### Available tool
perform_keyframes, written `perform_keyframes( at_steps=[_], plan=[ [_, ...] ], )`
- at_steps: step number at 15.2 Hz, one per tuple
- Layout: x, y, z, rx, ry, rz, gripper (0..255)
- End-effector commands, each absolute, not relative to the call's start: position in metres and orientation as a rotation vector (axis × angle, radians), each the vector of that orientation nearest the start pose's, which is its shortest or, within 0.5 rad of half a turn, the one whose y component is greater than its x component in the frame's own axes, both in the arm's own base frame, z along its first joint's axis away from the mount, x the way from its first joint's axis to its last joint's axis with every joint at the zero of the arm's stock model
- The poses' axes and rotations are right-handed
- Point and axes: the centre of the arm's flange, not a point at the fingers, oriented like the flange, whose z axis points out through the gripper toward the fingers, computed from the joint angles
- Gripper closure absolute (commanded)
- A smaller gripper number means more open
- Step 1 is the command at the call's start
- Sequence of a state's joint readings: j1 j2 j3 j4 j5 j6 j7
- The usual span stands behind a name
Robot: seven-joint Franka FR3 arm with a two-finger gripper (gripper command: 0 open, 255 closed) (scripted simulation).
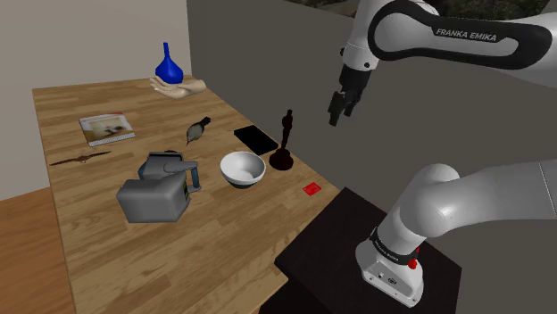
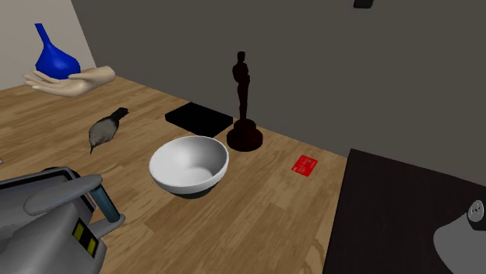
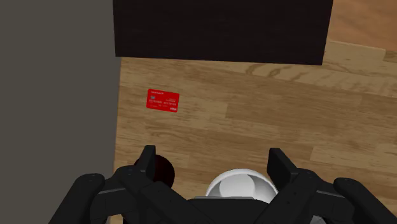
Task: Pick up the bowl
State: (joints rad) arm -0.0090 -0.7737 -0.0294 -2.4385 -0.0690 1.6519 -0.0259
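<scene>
Gripper [image 1: 343,105] hangs high over the table edge, fingers spread wide, holding nothing. White bowl [image 1: 242,168] sits upright on the wooden table [image 1: 178,259], just beside the dark statuette [image 1: 285,143]. Approach step: lower over the rim side away from the statuette, with one finger inside the wall and one outside.

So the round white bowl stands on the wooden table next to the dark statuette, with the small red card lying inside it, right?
Not quite. The small red card lies on the wooden table, apart from the round white bowl, which stands next to the dark statuette, as the second exterior view shows.
</scene>
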Motion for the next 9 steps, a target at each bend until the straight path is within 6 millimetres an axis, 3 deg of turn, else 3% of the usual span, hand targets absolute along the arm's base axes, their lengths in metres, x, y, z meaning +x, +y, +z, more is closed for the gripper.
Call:
perform_keyframes(
  at_steps=[1, 9],
  plan=[
    [0.314, -0.021, 0.555, -3.189, -0.003, 0.023, 0],
    [0.393, -0.031, 0.483, -3.150, -0.052, 0.044, 0]
  ],
)
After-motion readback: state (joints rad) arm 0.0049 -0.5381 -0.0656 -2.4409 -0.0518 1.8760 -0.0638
